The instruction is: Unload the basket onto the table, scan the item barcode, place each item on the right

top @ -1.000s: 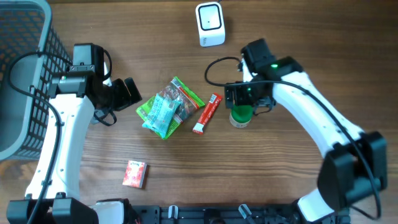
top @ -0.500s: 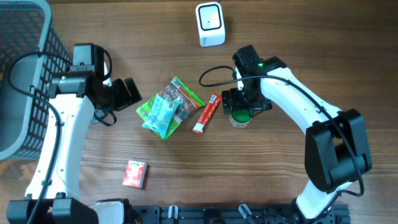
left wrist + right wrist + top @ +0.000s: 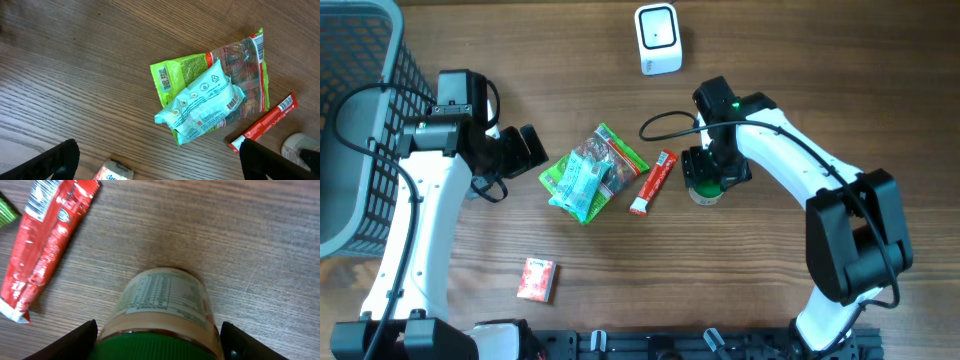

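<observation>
A small jar with a green lid (image 3: 706,190) stands upright right of centre. My right gripper (image 3: 712,172) is lowered over it. In the right wrist view the jar (image 3: 162,300) fills the gap of that gripper (image 3: 159,342), with a dark finger (image 3: 75,340) close on each side. I cannot make out contact, and the jaws look open around the lid. The white scanner (image 3: 657,38) sits at the far edge. My left gripper (image 3: 525,148) hovers open and empty left of the snack packs; in its own view it (image 3: 160,167) has bare table between its fingers.
A green snack bag (image 3: 612,152) lies under a teal pack (image 3: 578,184) at the centre, with a red stick pack (image 3: 653,181) beside the jar. A small red box (image 3: 537,279) lies near the front. A grey basket (image 3: 350,120) stands at the left.
My right arm swung in toward the jar and settled over it, and its fingers have narrowed around the lid. The left arm has not moved.
</observation>
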Controlling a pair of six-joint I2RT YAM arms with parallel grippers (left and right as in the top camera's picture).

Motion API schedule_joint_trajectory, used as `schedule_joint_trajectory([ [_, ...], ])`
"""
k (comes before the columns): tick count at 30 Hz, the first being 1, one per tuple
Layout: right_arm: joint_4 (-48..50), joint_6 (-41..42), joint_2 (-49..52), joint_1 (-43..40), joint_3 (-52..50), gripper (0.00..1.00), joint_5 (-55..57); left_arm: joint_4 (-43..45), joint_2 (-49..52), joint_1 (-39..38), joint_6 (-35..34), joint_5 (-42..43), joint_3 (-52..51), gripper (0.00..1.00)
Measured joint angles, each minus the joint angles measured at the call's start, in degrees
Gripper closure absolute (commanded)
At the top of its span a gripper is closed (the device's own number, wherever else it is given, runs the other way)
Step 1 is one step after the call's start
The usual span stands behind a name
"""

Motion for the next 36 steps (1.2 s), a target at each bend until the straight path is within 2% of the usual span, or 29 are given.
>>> schedule_joint_trajectory([
  [8, 3.1, 1.38, 0.07, 0.0, -3.41, 0.2, 0.0, 0.0, 0.0, 0.0, 0.0, 0.0, 0.0, 0.0],
  [15, 5.31, 2.01, 0.11, 0.24, -3.91, 0.28, 0.04, -0.02, 0.0, 0.0, 0.02, 0.0, 0.0, 0.0],
  [24, 5.22, 1.95, 0.11, 0.48, -3.91, 0.28, 1.14, -0.02, 0.0, 0.0, 0.0, 0.0, 0.0, 0.0],
  [31, 5.2, -2.03, 0.13, 0.63, -3.91, 0.24, 4.15, -0.02, 0.0, 0.0, 0.0, 0.0, 0.0, 0.0],
  [36, 4.48, -3.85, 0.13, 0.63, -3.67, 0.13, 6.99, -0.02, 0.0, 0.0, 0.02, 0.0, 0.0, 0.0],
])
